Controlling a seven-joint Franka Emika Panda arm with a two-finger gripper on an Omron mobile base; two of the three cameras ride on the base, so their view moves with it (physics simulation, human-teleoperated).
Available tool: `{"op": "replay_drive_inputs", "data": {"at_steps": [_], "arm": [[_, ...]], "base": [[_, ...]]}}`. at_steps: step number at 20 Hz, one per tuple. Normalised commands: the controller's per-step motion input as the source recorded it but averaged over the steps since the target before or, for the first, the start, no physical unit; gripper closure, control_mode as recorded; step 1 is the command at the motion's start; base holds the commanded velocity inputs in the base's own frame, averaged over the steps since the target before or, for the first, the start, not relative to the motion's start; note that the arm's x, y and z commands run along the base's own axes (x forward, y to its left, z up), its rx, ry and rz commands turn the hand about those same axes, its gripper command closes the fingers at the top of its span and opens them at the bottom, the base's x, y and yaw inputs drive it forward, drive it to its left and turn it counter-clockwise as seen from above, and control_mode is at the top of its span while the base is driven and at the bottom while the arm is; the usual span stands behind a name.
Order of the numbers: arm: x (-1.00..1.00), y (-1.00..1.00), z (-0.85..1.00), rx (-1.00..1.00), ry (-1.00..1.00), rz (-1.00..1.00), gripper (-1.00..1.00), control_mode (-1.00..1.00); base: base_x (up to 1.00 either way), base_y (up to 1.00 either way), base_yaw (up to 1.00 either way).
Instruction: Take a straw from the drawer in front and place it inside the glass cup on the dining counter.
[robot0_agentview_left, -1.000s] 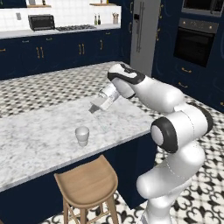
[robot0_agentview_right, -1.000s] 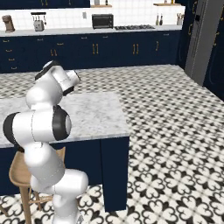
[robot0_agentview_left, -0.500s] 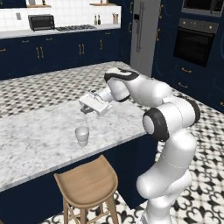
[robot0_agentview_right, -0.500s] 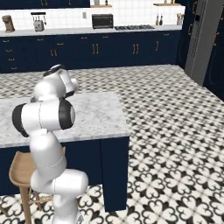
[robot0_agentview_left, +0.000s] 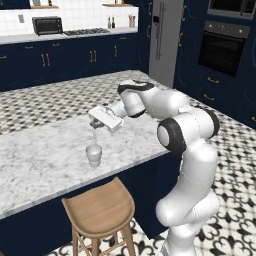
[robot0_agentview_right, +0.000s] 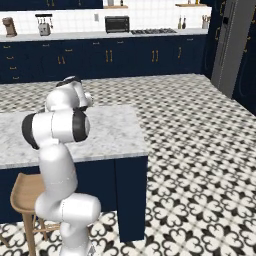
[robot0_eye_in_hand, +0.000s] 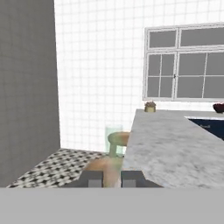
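On the marbled dining counter stands the small translucent glass cup, near the front edge. My gripper hovers directly over it, pointing sideways to the left, and is shut on the straw. The thin pale straw hangs straight down from the fingers. Its lower end reaches the cup's rim; I cannot tell whether it is inside. In the hand view a pale blurred column, the straw, rises between my nearly closed fingertips, with the gripper at the counter's edge.
A round wooden stool stands below the counter's front edge, just left of my base. The counter's right end is beside my arm. Behind lie patterned tile floor, navy cabinets and a steel fridge.
The arm has swung left across the counter, carrying the straw from right of the cup to directly above it, and the hand has dropped lower.
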Motion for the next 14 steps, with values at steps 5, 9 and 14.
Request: {"op": "replay_drive_inputs", "data": {"at_steps": [5, 9, 14], "arm": [[0.45, 0.19, -0.29, 0.00, 0.00, 0.00, 1.00, -1.00], [0.52, 0.21, -0.28, 0.00, 0.00, 0.00, 1.00, -1.00], [0.50, 0.12, -0.30, 0.00, 0.00, 0.00, 1.00, -1.00]], "base": [[0.00, 0.00, 0.00], [0.00, 0.00, 0.00], [0.00, 0.00, 0.00]]}}
